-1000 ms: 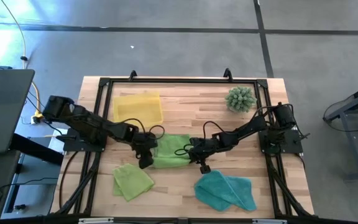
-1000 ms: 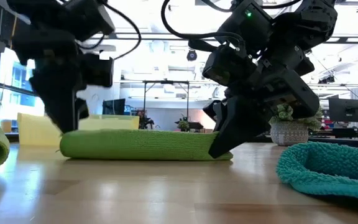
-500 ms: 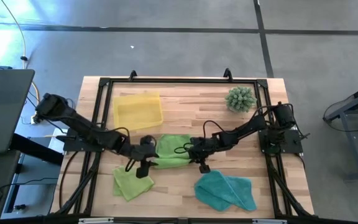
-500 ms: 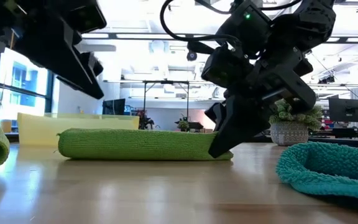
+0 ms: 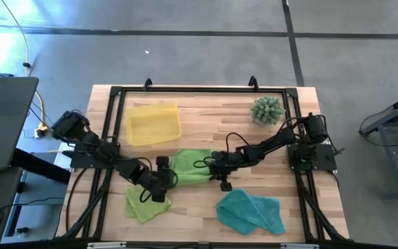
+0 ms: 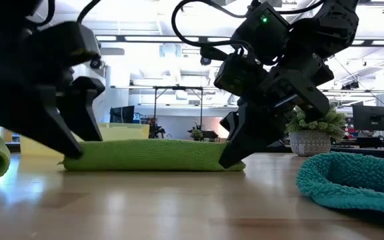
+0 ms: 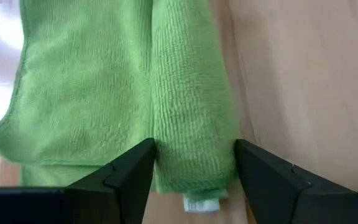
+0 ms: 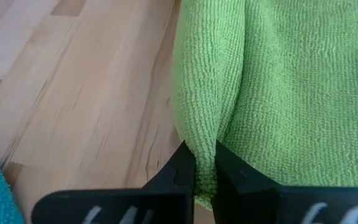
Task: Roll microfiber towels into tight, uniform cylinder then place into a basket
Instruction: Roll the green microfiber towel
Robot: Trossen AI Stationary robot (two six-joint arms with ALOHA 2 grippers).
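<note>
Two black jointed arms, looped black cables, green indicator light, dark angular fingers.

**Bright room, backlit arms**

Ceiling strips blaze behind the table, leaving the arms near-black silhouettes. Below them the tabletop shines with soft glare, blurred up close. Overhead, daylight flares on the floor left of the table.

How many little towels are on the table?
3. One lime green towel lies mid-table between both grippers, a second lime green towel sits at the front left, and the teal towel sits at the front right. None seems hidden.
</note>
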